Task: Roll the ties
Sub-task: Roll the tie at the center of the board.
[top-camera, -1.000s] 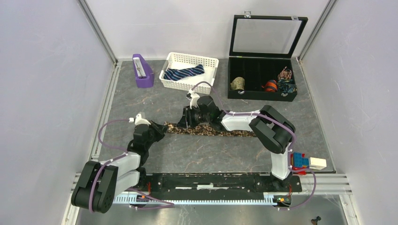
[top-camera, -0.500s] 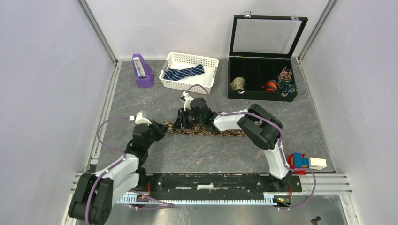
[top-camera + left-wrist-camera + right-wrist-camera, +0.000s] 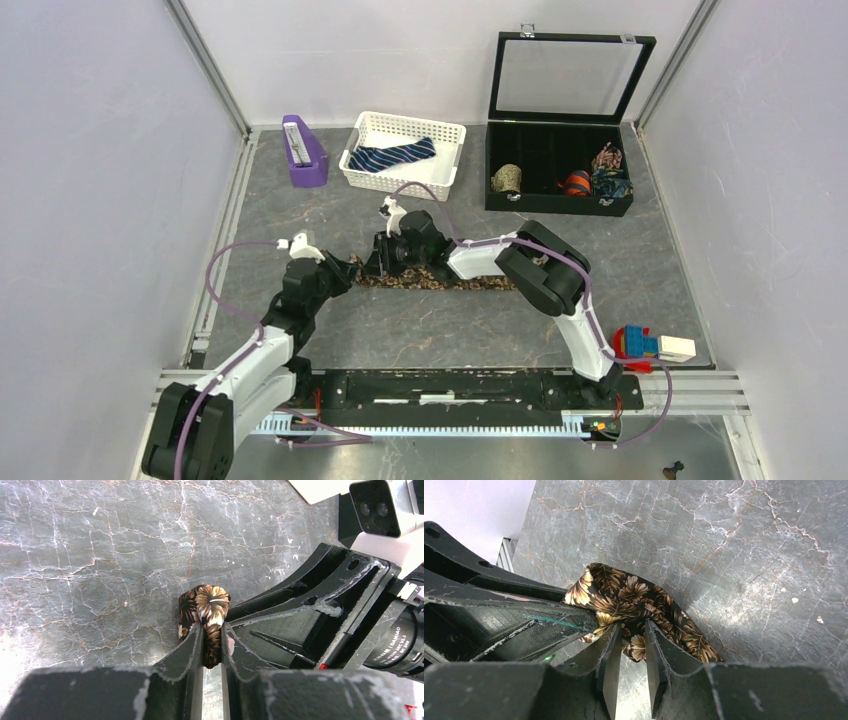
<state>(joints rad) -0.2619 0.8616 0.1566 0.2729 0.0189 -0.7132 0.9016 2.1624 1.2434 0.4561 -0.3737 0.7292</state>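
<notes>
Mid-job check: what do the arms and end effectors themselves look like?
The left arm and right arm match: white links, bulky black joint housings, a purple cable looped along each. The left end effector and right end effector each have two black, scuffed, tapering fingers and a white camera block.

Worktop [image 3: 450, 325] carries: white lattice basket [image 3: 400, 180], purple stand [image 3: 305, 155], open black compartment case [image 3: 556, 204], coloured blocks [image 3: 650, 345] at near right.

The grey table [image 3: 450, 325] is carrying a white basket [image 3: 398, 180], a purple stand [image 3: 303, 152] left of it, a black case [image 3: 555, 203] right, a brown tie [image 3: 470, 283] in front.
</notes>
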